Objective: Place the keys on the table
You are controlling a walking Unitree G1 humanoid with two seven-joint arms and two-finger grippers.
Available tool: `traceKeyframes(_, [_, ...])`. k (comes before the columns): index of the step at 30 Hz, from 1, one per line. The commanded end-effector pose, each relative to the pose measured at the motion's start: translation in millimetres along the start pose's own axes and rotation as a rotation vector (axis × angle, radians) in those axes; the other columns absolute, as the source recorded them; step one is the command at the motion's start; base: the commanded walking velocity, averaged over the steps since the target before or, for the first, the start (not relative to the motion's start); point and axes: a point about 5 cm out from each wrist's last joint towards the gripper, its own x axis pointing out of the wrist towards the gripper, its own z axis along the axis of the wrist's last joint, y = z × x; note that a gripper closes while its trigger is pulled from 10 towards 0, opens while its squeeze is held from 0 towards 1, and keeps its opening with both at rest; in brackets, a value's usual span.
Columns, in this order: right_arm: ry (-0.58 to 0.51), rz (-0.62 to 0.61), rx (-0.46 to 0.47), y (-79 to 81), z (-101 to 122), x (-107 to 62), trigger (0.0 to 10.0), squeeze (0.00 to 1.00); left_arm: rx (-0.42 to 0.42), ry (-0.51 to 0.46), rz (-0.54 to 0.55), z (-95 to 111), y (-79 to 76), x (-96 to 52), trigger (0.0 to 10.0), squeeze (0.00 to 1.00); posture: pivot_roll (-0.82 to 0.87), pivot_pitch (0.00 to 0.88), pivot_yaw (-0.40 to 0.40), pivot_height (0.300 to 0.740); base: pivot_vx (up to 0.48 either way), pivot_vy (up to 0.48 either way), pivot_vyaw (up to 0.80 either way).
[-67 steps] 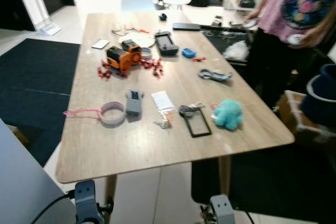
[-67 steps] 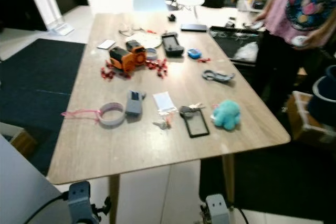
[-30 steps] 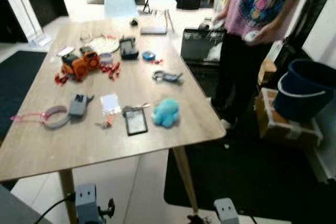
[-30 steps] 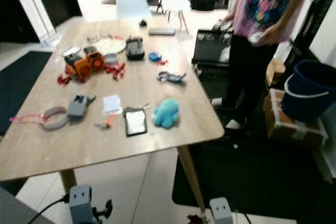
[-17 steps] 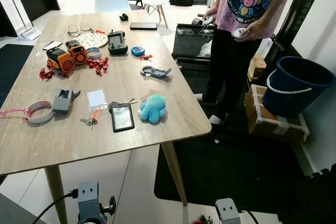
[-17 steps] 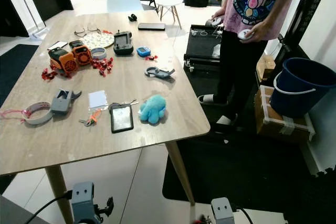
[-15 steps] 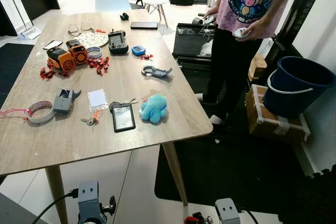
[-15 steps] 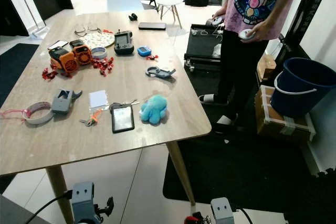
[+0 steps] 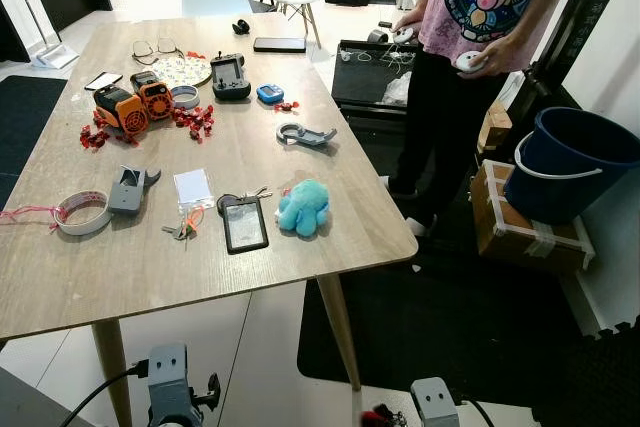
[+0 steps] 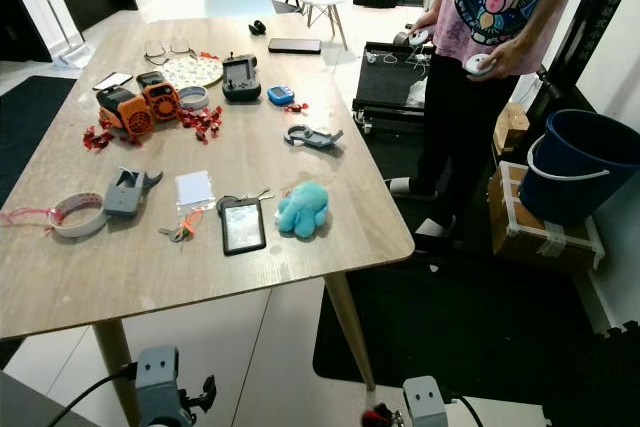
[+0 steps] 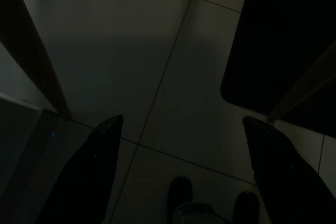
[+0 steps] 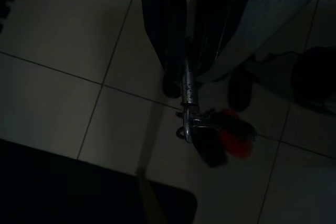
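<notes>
In the right wrist view my right gripper (image 12: 185,88) hangs over the tiled floor, shut on a key ring. From the ring dangle the keys (image 12: 209,145), with a black fob and a red tag. That red tag (image 9: 376,414) peeks in at the bottom edge of the left eye view, below the near edge of the wooden table (image 9: 300,152). My left gripper (image 11: 182,121) hangs open over the floor between table legs, holding nothing.
On the table lie a black card holder (image 9: 244,223), a teal plush (image 9: 302,206), small keys with an orange tag (image 9: 181,230), a tape roll (image 9: 82,214) and orange gadgets (image 9: 132,104). A person (image 9: 470,57) stands at the right, near a blue bucket (image 9: 565,162).
The whole view has swung right along the table and steadied, so the camera moved. Things on the table keep their places. The red tag now peeks in at the bottom.
</notes>
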Motion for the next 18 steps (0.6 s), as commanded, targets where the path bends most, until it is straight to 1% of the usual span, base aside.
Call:
traceKeyframes(1, [0.001, 0.005, 0.006, 1.4, -1.5, -0.2, 10.0, 0.00, -0.015, 0.018, 0.005, -4.4, 1.7, -1.6, 10.0, 0.00, 0.04, 0.053, 0.006, 0.740, 0.000, 0.416, 0.00])
traceKeyframes(2, [0.001, 0.005, 0.006, 1.4, -1.5, -0.2, 10.0, 0.00, -0.015, 0.018, 0.005, -4.4, 1.7, -1.6, 10.0, 0.00, 0.04, 0.053, 0.006, 0.740, 0.000, 0.416, 0.00])
traceKeyframes(18, [-0.007, 0.002, 0.007, -0.5, -1.2, -0.8, 10.0, 0.00, -0.007, 0.003, 0.009, -3.5, 2.5, -2.1, 10.0, 0.00, 0.04, 0.051, 0.005, 0.740, 0.000, 0.000, 0.00])
